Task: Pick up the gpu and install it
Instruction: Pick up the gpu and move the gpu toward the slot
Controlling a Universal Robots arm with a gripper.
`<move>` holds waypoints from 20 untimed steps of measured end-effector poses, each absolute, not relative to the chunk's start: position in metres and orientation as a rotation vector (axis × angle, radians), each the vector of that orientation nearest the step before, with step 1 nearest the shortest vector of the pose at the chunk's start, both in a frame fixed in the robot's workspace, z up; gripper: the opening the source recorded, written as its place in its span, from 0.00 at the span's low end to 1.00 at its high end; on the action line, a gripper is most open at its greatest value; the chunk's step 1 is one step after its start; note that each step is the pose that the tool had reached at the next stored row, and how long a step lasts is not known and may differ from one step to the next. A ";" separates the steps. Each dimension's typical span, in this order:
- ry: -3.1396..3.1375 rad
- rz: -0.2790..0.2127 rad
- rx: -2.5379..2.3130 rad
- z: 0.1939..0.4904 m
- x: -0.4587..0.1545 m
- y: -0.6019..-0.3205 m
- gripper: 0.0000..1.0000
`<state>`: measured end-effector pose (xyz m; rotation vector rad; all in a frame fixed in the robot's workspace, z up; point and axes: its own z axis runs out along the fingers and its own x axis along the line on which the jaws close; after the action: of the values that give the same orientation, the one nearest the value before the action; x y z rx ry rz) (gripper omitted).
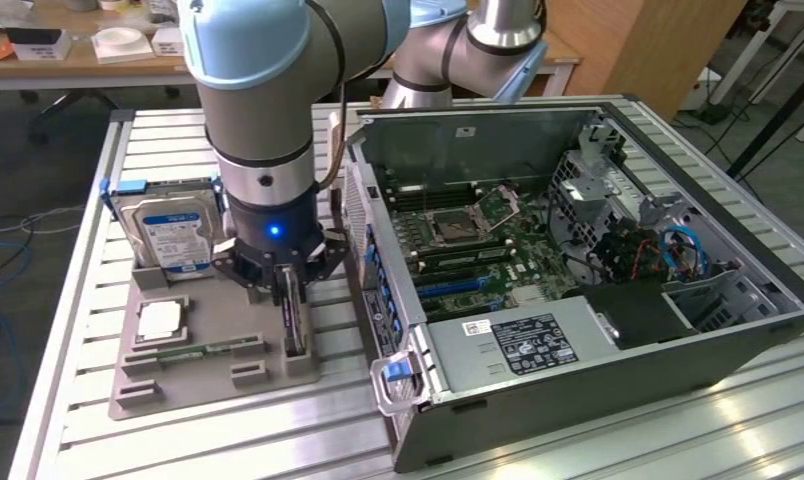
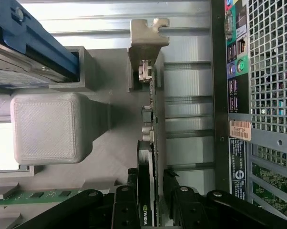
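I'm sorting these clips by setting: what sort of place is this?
Probably a robotics lab or workshop: a robot arm works over a slatted table beside an open computer case, with a cluttered desk behind.

The gpu (image 2: 146,186) is black with a thin green edge, and the tray (image 1: 209,385) under it is plain grey. The gripper (image 1: 290,298) is black, on a silver arm (image 1: 262,150) with pale blue caps. The hard drive (image 1: 173,235) is silver with a blue-and-white label. The table (image 1: 95,440) is ribbed silver.
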<state>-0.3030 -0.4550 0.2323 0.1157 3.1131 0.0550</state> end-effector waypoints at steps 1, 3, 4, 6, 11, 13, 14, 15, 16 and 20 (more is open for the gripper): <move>3.113 0.055 0.116 0.232 -0.303 -0.455 0.36; 3.113 0.055 0.116 0.232 -0.303 -0.455 0.36; 3.113 0.055 0.116 0.232 -0.303 -0.455 0.36; 3.113 0.055 0.116 0.232 -0.303 -0.455 0.36; 3.113 0.055 0.116 0.232 -0.303 -0.455 0.36; 3.113 0.055 0.115 0.232 -0.301 -0.455 0.36; 3.113 0.055 0.116 0.232 -0.300 -0.455 0.36; 3.113 0.055 0.116 0.232 -0.300 -0.455 0.36; 3.113 0.055 0.116 0.232 -0.300 -0.455 0.36; 3.113 0.055 0.116 0.232 -0.300 -0.455 0.36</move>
<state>-0.3002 -0.4550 0.2323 0.1158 3.1131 0.0550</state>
